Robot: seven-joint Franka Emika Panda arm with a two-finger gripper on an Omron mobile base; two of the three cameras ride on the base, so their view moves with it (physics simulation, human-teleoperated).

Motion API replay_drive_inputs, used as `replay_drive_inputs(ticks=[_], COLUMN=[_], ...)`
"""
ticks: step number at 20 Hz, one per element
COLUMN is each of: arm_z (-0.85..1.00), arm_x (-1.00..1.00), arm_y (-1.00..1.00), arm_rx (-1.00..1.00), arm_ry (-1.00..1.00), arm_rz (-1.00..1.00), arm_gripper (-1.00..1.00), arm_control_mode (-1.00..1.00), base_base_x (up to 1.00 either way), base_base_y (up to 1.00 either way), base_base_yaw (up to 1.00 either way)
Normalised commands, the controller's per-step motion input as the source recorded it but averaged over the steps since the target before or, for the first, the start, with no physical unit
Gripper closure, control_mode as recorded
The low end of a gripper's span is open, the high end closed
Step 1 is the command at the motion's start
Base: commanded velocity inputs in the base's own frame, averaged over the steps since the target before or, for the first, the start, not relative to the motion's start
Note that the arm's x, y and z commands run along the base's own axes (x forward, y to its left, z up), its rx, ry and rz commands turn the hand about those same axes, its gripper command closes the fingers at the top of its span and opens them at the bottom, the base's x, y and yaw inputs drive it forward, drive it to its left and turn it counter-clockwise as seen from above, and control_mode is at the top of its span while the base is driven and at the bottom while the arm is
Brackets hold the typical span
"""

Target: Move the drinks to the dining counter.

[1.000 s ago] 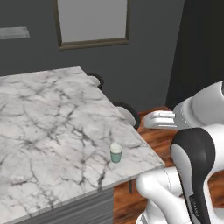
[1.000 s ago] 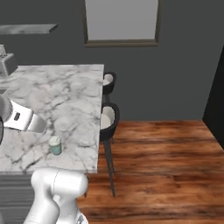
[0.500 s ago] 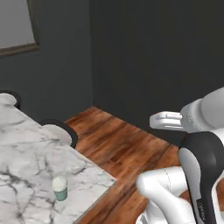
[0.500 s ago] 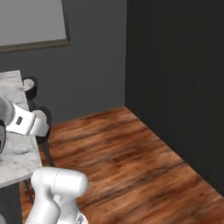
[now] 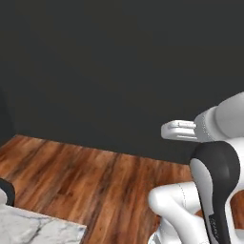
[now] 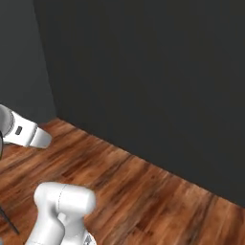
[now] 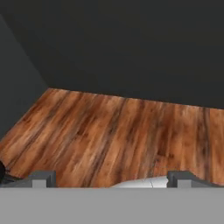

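Note:
The teal cup with the white lid and the dark-purple drink container are both out of view. A corner of the white marble dining counter [image 5: 40, 231] pokes in at the lower left of the left base view. My gripper [image 7: 111, 178] is open, its two dark fingertips [image 7: 42, 178] wide apart with nothing between them, and it looks over bare wooden floor. The hand [image 5: 177, 130] hangs in mid-air over that floor, well to the right of the counter corner, and it points at the dark wall.
Brown wooden floor [image 6: 158, 191] runs up to a dark grey wall [image 5: 119, 71]. The wall has a corner at the left [image 6: 40, 62]. A dark stool edge [image 5: 5, 190] sits beside the counter corner.
The whole picture has swung as the base turned right. The marble counter with the teal cup on it has slid out to the left, leaving wall and floor ahead. The gripper stays open.

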Motion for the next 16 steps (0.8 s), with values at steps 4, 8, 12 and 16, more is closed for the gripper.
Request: replay_drive_inputs(ticks=[4,8,12,16], arm_z=[0.00,0.00,0.00,0.00], arm_x=[0.00,0.00,0.00,0.00], arm_y=[0.00,0.00,0.00,0.00], arm_rx=[0.00,0.00,0.00,0.00], arm_ry=[0.00,0.00,0.00,0.00], arm_rz=[0.00,0.00,0.00,0.00], arm_gripper=[-1.00,-1.00,-1.00,-1.00], arm_control_mode=[1.00,1.00,1.00,1.00], base_base_x=[-0.13,-0.21,-0.21,-0.21], base_base_y=[-0.48,-0.50,-0.49,-0.51], base_base_yaw=[-0.64,-0.61,-0.63,-0.63])
